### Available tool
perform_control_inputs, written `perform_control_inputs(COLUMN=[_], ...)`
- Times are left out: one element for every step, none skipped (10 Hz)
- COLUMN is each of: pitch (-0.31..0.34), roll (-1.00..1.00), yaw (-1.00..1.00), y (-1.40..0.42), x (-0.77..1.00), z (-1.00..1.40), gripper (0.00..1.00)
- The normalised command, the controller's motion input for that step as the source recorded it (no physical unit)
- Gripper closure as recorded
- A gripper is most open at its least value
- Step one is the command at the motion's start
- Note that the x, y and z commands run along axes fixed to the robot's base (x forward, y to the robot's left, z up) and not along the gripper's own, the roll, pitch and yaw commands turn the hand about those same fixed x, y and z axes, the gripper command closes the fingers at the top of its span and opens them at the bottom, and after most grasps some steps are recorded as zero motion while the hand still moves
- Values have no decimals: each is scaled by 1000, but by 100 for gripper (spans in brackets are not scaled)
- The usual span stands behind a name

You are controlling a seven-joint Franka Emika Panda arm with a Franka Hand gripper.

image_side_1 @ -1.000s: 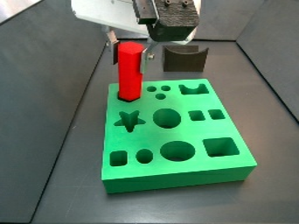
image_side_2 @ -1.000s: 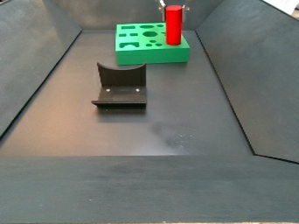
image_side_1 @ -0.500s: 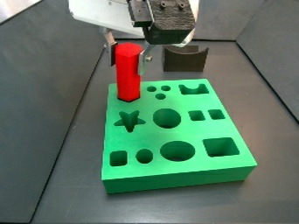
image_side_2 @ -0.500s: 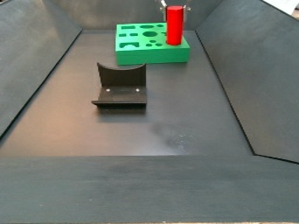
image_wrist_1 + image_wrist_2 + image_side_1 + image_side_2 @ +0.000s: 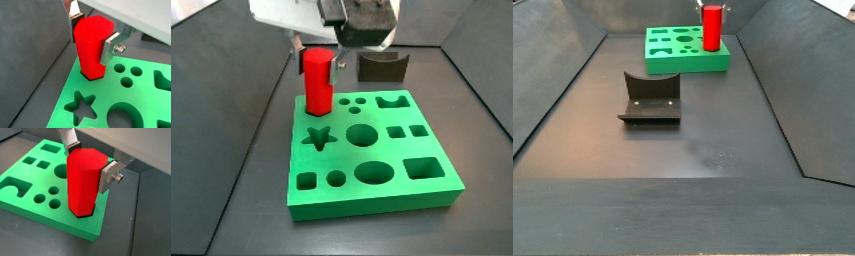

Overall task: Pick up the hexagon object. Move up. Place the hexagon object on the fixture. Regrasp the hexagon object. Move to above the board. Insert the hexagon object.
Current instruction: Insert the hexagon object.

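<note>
Standing upright in a corner hole of the green board, the red hexagon peg is sitting with its lower end down in the slab and most of its length rising above it. I am hanging my gripper over the peg's top end, with one silver finger on either side of the upper part. In both wrist views the finger plates are lying right along the peg's flat sides, and they are pressing on it, so I am clamped.

In a wrist view the peg's foot is filling the hexagonal opening at the board's corner, close to two of its edges. Round holes, square holes, a star cut-out and a crown-shaped cut-out are lying open across the rest of the slab.

In a side view the dark fixture is resting on the floor well apart from the board, nearer the camera, while the peg is showing red at the board's near right corner. In the side view from the opposite end, the fixture is standing just beyond the board, behind my gripper.
</note>
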Motion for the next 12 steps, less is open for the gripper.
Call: perform_control_inputs(pitch=[-149,-144,-110,-67,-36,0,0,0,-40,-60,-121,-119], roll=[-244,-237,-139,-81,0,0,0,-59,-40,-20,-176,-261], yaw=[0,0,3,14,0,0,-23,0,23,0,-66,-277], y=[0,0,0,0,0,63,131,134,0,-74,-91,-49], x=[0,0,0,0,-103,-191,-171,-40,-100,0,0,-97], z=[0,-131,-240,-249,-151,-111,-9,0,-3,-246,-514,-586], gripper=[100,100,100,100,100,100,100,100,100,100,100,100])
